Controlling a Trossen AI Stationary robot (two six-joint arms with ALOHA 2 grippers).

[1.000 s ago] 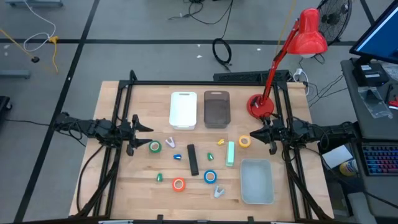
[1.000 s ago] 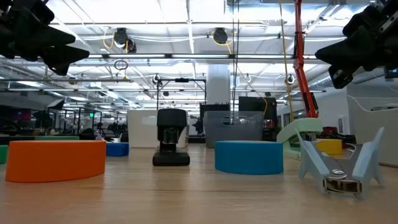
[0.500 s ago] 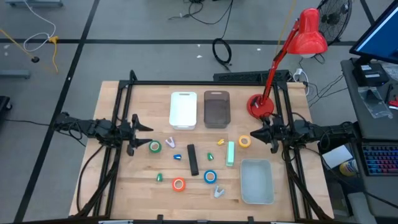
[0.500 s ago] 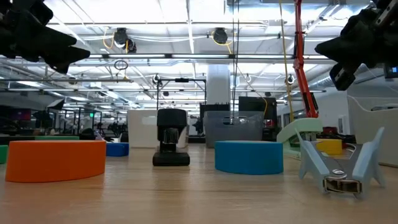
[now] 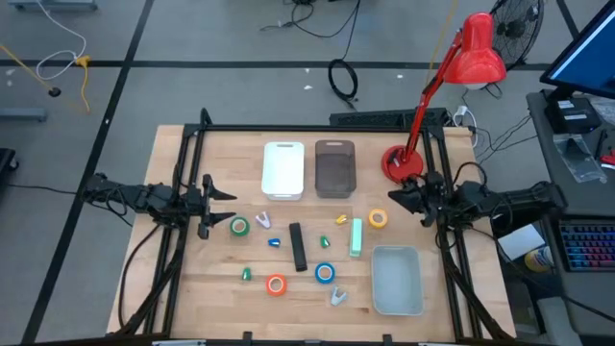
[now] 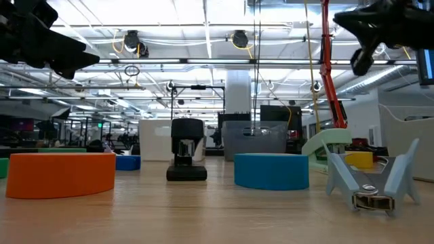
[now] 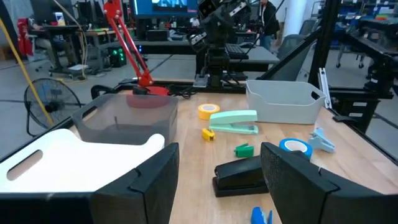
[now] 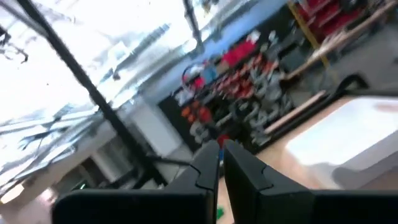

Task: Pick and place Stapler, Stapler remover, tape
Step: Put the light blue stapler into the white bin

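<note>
Left hand (image 5: 213,197) hovering at the left side of the surface (image 5: 221,288), fingers spread, nothing in them. Right hand (image 5: 394,197) up at the right side by the red lamp (image 5: 404,163), fingers pressed together, empty. Green tape (image 5: 238,227) just right of the left hand, yellow tape (image 5: 378,218) near the right hand. Black stapler (image 5: 298,245) mid-surface, mint green stapler (image 5: 356,236) right of it. Orange tape (image 5: 276,284) and blue tape (image 5: 325,273) toward the near edge, with a pale staple remover (image 5: 337,295) beside the blue one. White bin (image 5: 283,170) and grey bin (image 5: 334,168) far, pale grey bin (image 5: 397,279) near right.
</note>
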